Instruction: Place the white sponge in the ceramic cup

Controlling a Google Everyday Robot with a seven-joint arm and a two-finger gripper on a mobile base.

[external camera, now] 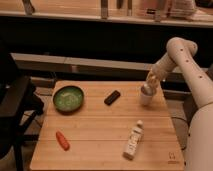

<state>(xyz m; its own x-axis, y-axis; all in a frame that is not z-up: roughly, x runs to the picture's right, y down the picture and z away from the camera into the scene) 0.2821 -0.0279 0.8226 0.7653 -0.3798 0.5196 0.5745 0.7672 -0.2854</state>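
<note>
at the right of the frame, just above centre, the gripper [150, 86] is held directly over the ceramic cup [146, 97] on the desk [100, 135]. the white sponge [151, 78] is seen at the cup's mouth, between the jaws; whether they grip it cannot be told. a green bowl [68, 97], a black block [112, 97], a white bottle [133, 140] and a carrot [62, 140] are spread across the desk.
</note>
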